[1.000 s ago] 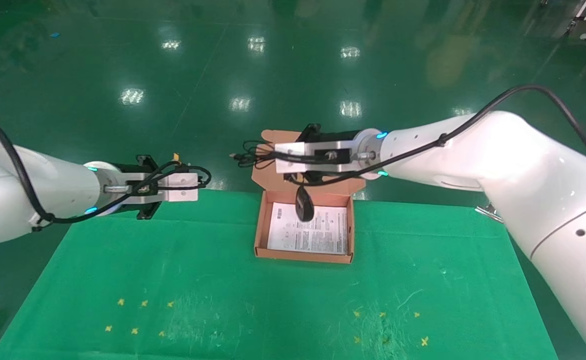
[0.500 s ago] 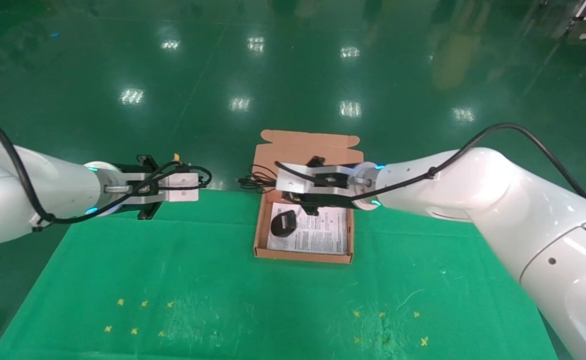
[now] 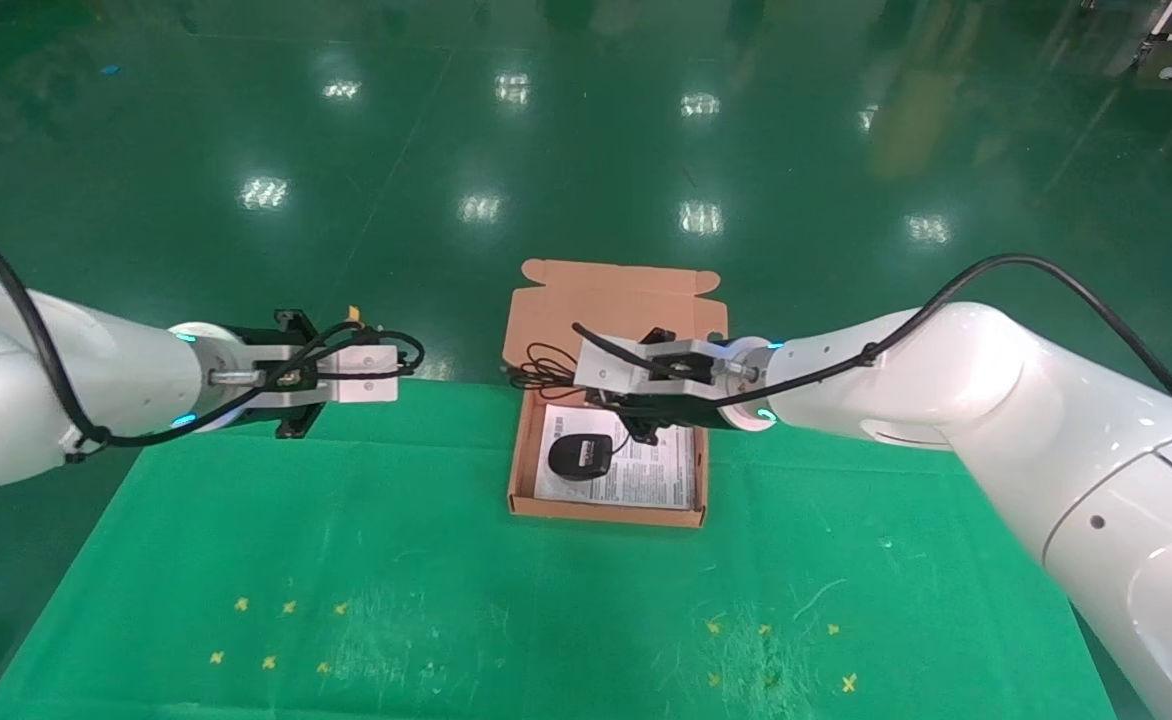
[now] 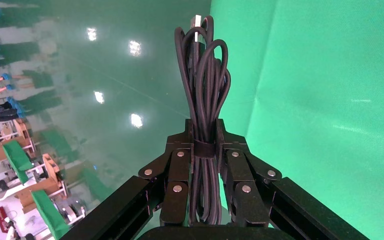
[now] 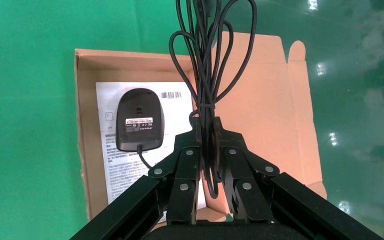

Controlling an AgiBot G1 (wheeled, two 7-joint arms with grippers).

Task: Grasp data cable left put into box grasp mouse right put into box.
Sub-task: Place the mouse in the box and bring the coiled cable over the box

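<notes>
My left gripper [image 3: 376, 372] is held over the table's back left edge, shut on the data cable [image 3: 408, 350]. In the left wrist view the gripper [image 4: 203, 145] clamps the long black bundle [image 4: 202, 85] at its strap. My right gripper [image 3: 591, 385] hovers over the back of the orange box [image 3: 518, 470], shut on the mouse's coiled cord [image 3: 538, 365]. The black mouse [image 3: 579, 457] lies upside down on the white sheet [image 3: 651, 470] inside the box, its cord still running up to the jaws. The right wrist view shows the mouse [image 5: 140, 120], box wall [image 5: 82, 125] and gripper [image 5: 207, 135].
The box lid [image 3: 616, 295] lies open and flat behind the box, past the table's back edge. The green cloth [image 3: 446, 600] covers the table, with small yellow cross marks [image 3: 286, 607] at front left and front right. Shiny green floor lies beyond.
My right gripper came down and toward me with the cord. The mouse went from hanging above the box to lying on the sheet inside it. The left arm has not moved.
</notes>
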